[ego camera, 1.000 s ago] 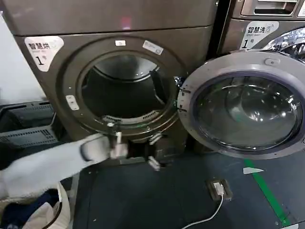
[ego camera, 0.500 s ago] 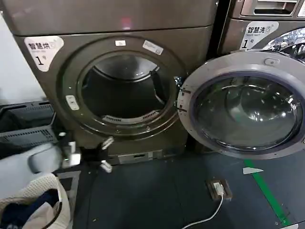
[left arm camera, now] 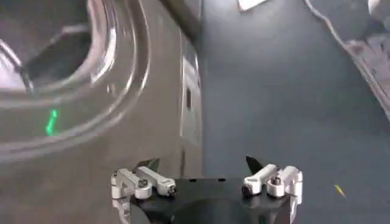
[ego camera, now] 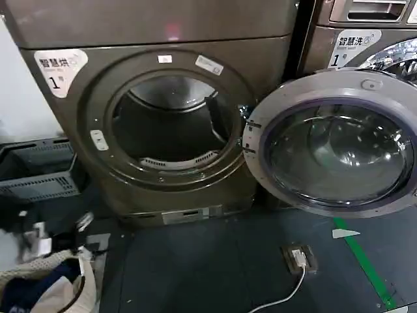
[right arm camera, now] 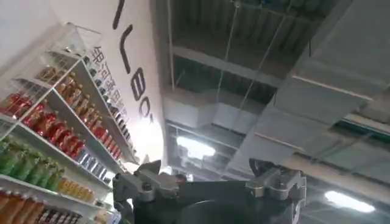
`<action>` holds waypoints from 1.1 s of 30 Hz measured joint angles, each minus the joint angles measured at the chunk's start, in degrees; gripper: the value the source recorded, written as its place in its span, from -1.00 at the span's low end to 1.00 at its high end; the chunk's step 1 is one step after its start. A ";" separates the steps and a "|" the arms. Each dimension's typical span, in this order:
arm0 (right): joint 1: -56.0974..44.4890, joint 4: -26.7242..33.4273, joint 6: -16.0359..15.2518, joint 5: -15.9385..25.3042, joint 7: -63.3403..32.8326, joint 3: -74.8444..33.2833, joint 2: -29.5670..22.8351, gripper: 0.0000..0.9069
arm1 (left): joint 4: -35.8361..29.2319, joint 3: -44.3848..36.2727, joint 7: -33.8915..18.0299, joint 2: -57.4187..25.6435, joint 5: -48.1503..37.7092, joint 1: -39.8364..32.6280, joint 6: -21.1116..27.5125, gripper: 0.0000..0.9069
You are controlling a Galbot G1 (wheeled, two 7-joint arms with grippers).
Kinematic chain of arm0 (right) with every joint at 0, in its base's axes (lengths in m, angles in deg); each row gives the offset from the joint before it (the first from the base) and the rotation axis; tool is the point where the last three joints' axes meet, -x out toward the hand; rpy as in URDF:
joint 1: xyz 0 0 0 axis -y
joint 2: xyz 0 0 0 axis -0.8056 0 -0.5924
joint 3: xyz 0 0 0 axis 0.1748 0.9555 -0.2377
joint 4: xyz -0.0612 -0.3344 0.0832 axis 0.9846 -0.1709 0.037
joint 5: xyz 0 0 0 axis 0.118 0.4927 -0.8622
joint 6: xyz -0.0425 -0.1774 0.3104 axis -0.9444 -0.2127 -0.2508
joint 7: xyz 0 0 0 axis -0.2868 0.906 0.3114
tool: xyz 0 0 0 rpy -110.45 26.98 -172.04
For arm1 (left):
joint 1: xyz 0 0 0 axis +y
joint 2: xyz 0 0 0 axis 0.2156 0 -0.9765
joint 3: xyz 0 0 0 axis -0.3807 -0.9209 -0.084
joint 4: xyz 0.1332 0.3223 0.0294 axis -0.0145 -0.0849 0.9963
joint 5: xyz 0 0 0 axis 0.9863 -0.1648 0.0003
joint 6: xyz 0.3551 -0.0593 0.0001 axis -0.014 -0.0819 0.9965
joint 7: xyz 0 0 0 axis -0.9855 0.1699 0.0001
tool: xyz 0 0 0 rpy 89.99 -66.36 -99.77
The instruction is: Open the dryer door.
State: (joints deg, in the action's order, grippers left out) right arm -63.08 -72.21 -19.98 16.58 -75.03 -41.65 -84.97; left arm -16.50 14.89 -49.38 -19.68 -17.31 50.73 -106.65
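Dryer door (ego camera: 339,143) is hanging fully swung out on the right, hinged at the right edge of the drum opening (ego camera: 171,124), glass facing the room. Drum is showing open and dark inside, so I'm judging the opening itself as done; the step in hand looks like clearing the arm away.

Left gripper (ego camera: 55,236) is sitting low at the near left, well apart from the door, just above the laundry bag (ego camera: 49,283) and in front of the grey crates (ego camera: 40,171). In the left wrist view the left gripper's (left arm camera: 207,185) fingers are standing spread wide with nothing between them, pointing at the dryer's lower front panel (left arm camera: 190,97) and the dark floor (left arm camera: 286,91).

Right gripper (right arm camera: 210,182) is aiming up at the ceiling, parked; its fingers are likewise apart and holding nothing, with store shelves (right arm camera: 49,122) off to one side.

To do this step well, I'd say: keep the left arm low and to the left, away from the door's swing path, and avoid snagging the bag's rim or handles. Nudging the door risks it drifting back toward the opening. The cable and plug (ego camera: 296,257) on the floor at the near right are no concern for this arm.
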 joint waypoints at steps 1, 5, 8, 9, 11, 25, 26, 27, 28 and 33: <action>0.05 0.06 0.05 0.05 0.00 0.09 0.00 1.00 | 0.72 0.18 0.37 -0.59 0.50 0.42 0.13 1.00; 0.28 0.15 0.10 0.09 0.00 0.30 0.03 1.00 | 3.52 0.38 1.59 -2.18 1.19 1.45 1.62 1.00; 0.49 0.13 0.10 0.23 0.00 0.72 0.03 1.00 | 5.29 0.44 2.21 -2.67 0.97 1.97 3.51 1.00; 0.56 0.12 0.11 0.28 0.00 0.80 0.03 1.00 | 5.84 0.44 2.76 -2.72 0.89 2.03 3.78 1.00; 0.62 0.13 0.13 0.37 0.00 0.88 0.03 1.00 | 6.91 0.44 3.82 -2.98 0.73 2.25 4.16 1.00; 1.78 0.90 0.73 2.08 -0.17 2.66 -0.01 1.00 | 11.28 0.45 4.86 -4.87 1.04 4.26 5.77 1.00; 1.79 0.90 0.74 2.16 -0.17 2.71 0.00 1.00 | 11.74 0.48 4.95 -4.70 0.99 4.27 5.85 1.00; 1.79 0.90 0.74 2.18 -0.18 2.71 0.03 1.00 | 12.08 0.48 5.02 -4.63 0.86 4.27 6.09 1.00; 1.77 0.90 0.74 2.18 -0.18 2.70 0.09 1.00 | 12.25 0.49 5.11 -4.63 0.72 4.29 6.48 1.00; 1.56 0.94 0.74 2.16 -0.20 2.52 0.38 1.00 | 13.05 0.49 5.47 -4.94 1.03 4.64 10.17 1.00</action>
State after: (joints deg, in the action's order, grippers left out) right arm -61.52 -71.26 -19.24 18.75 -75.22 -39.13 -84.59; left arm -3.44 15.38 -43.91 -24.62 -16.27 55.37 -96.48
